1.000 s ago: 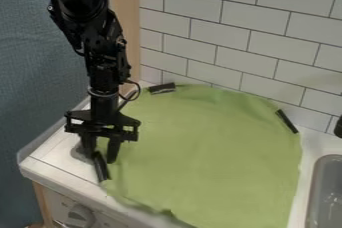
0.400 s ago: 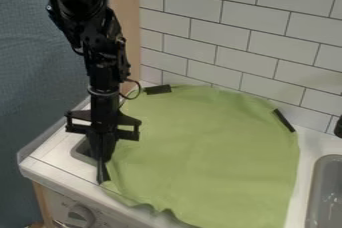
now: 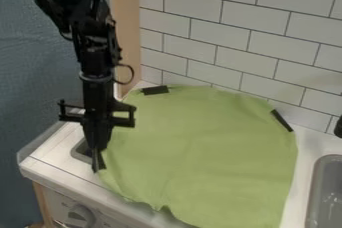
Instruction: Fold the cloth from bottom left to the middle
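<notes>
Fingers closed on the cloth's left edge, by its black tab

The black two-finger gripper (image 3: 97, 146) has its fingers brought together, pinching the left margin of the broad, light-green, roughly round cloth (image 3: 207, 147); a narrow black strip (image 3: 99, 163) on that margin pokes out below the tips. The cloth spreads from the fingers rightward over the white counter (image 3: 47, 158), its far edge near the white tiled wall (image 3: 234, 37), its lower edge rippled along the counter front. A second black strip (image 3: 155, 90) lies beyond the fingers at the back, a third (image 3: 282, 120) well apart to their right.

It looks like thin fabric: light, soft and limp, hardly fragile. It should bend close to the grip and trail behind, so a low, unhurried carry up and inward would suit it better than a tug, which might drag the whole sheet. The strip, probably stiffer than the fabric, seems the right place to hold; a pinch on the strip alone might slip off.

Hard to make out: how much fabric sits between the fingers, since they cover the very spot, and whether any is bunched behind them. The cloth's nearest part is cut off at the bottom of the view.
</notes>
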Controlling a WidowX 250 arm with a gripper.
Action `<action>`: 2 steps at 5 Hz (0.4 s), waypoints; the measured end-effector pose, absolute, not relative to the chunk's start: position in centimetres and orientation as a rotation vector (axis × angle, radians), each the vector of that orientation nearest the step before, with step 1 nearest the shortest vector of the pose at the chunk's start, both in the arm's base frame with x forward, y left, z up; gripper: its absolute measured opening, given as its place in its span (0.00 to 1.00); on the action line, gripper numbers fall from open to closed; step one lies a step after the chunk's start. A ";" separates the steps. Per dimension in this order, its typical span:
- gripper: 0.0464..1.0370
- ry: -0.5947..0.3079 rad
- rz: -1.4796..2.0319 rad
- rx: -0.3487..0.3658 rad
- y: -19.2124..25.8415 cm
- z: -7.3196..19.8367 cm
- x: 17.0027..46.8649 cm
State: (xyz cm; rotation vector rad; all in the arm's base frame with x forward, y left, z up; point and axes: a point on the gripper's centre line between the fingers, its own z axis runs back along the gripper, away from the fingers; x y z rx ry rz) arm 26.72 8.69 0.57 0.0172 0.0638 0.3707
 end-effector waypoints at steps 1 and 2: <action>0.00 0.041 0.378 -0.020 8.2 2.2 27.4; 0.00 0.008 0.386 -0.050 7.1 4.2 28.7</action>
